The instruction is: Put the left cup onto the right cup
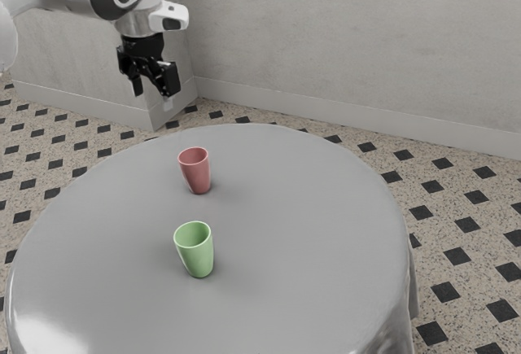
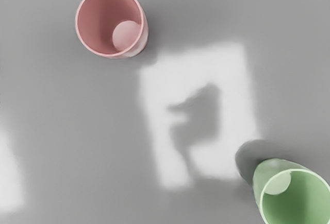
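A pink cup (image 1: 194, 170) stands upright on the round grey table (image 1: 309, 232), toward its far side. A green cup (image 1: 194, 249) stands upright nearer the front, apart from the pink one. My black gripper (image 1: 151, 85) hangs high above the table's far edge at the exterior view's upper left, well clear of both cups, fingers open with nothing between them. From above, the wrist view looks into the pink cup (image 2: 110, 22) and the green cup (image 2: 291, 194), with my hand's shadow on the bright patch between them.
A white wall block (image 1: 98, 61) stands behind the arm. Around the table lies a speckled floor with black tiles (image 1: 456, 199). A light patch (image 2: 198, 116) lies on the tabletop between the cups.
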Available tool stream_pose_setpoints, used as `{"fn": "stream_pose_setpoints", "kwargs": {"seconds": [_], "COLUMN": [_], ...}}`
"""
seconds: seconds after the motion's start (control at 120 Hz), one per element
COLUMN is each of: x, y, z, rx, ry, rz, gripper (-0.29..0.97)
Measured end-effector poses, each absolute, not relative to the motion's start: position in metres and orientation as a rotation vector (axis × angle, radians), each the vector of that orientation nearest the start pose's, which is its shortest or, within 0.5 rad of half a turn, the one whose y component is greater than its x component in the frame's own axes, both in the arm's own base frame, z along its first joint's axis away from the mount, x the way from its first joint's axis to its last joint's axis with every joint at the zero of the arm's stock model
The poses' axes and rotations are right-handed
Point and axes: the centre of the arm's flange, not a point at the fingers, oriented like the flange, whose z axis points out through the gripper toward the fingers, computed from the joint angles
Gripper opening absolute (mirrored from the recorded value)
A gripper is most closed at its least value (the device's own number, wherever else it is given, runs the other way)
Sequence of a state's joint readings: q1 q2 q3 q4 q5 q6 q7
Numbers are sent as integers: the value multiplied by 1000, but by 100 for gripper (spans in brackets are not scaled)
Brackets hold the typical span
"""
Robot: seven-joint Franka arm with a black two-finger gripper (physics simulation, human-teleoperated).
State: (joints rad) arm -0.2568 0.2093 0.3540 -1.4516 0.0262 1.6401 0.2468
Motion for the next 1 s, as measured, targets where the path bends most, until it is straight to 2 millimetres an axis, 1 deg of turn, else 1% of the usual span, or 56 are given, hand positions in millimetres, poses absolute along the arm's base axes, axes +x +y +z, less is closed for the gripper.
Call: {"fn": "stream_pose_setpoints", "kwargs": {"seconds": [0.067,0.15,0.208,0.292,0.358,0.5,0.6,0.667,0.783,0.85,0.933,1.0], "x": [632,647,656,665,670,679,687,691,698,700,703,709], "y": [60,84,94,103,108,113,106,100,82,75,72,69], "z": [543,498,472,443,428,406,393,391,393,391,388,384], "rx": [-3051,-3084,-3096,-3106,-3121,-3135,-3137,-3144,-3175,-3186,-3190,-3186], "ry": [180,96,60,26,5,-19,-5,1,10,5,-11,-19], "rz": [65,123,147,161,151,108,73,42,-11,-23,-31,-38], "gripper": [67,67,67,67,67,67,67,67,67,67,67,67]}}
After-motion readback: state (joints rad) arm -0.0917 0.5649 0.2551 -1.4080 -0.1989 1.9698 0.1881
